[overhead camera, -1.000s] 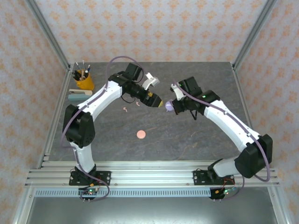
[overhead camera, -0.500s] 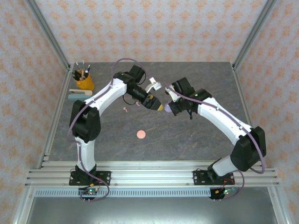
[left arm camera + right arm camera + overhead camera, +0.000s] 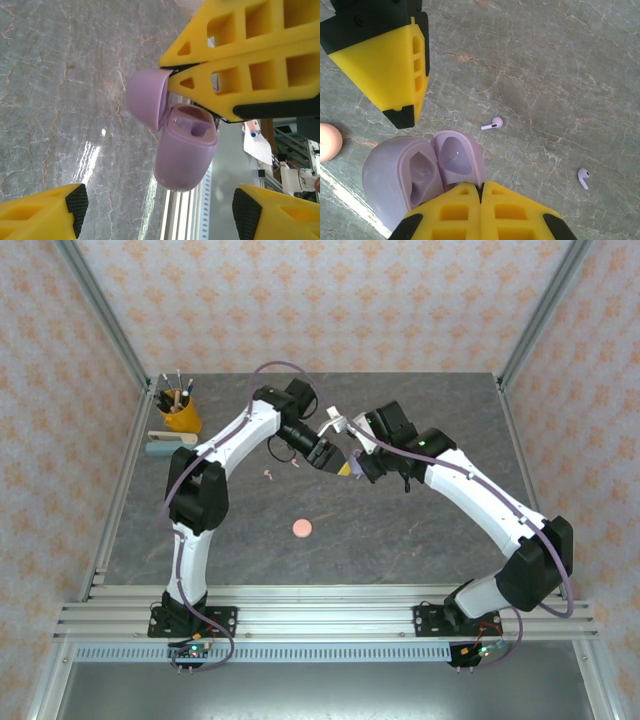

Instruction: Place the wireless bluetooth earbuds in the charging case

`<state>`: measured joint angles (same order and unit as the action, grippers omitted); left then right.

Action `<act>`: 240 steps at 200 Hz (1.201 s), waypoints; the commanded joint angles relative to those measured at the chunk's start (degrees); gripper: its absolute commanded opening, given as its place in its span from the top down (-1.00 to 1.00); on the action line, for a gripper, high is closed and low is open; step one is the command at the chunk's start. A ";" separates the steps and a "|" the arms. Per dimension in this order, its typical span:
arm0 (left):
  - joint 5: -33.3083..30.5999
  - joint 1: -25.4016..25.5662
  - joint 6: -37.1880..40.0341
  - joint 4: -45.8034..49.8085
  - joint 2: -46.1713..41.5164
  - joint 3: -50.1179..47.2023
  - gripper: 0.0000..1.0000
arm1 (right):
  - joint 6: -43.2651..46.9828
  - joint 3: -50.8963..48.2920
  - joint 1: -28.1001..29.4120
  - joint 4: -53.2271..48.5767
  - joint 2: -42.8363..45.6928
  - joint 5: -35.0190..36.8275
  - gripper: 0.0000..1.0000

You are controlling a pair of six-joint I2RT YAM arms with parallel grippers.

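The purple charging case (image 3: 415, 175) hangs open above the table, its lid (image 3: 456, 159) pinched in my shut right gripper (image 3: 480, 187). In the left wrist view the case (image 3: 186, 152) shows empty sockets, and the right fingers (image 3: 240, 60) grip its lid. My left gripper (image 3: 161, 210) is open, with its fingertips (image 3: 75, 206) wide on either side just short of the case's bottom, not touching it. Two pale purple earbuds (image 3: 492, 123) (image 3: 583, 178) lie on the table. From above, both grippers (image 3: 333, 458) (image 3: 357, 462) meet at mid-table.
A pink round case (image 3: 301, 529) lies on the table in front of the arms and shows at the edge of the right wrist view (image 3: 327, 142). A yellow pen cup (image 3: 178, 415) and a teal block (image 3: 165, 445) stand at the far left. The stone tabletop (image 3: 420, 530) is bare to the right.
My left gripper has moved right, up to the case, and its jaws have narrowed somewhat. The right gripper has shifted slightly left with the case.
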<state>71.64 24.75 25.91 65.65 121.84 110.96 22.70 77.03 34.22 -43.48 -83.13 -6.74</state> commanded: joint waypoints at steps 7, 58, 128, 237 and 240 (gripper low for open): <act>2.93 -0.07 4.59 7.34 2.30 3.63 -0.52 | 1.26 2.41 0.63 -0.19 0.14 1.77 1.00; 4.30 -0.06 5.11 8.39 4.00 5.53 -0.43 | 1.80 2.32 2.31 -0.64 -0.50 3.07 1.00; 4.65 -0.11 5.55 10.03 5.38 7.69 -0.30 | 2.06 2.31 3.04 -0.21 -1.59 3.84 1.00; 6.92 -0.06 7.74 12.94 7.08 9.52 -0.06 | 1.38 2.68 3.14 0.10 -1.71 2.00 1.00; 7.05 -0.12 7.87 13.05 7.14 9.62 -0.05 | 1.36 2.64 3.14 0.10 -1.70 1.88 1.00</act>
<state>76.16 24.75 31.62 75.57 127.28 118.37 24.08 77.71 37.10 -43.51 -84.16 -4.49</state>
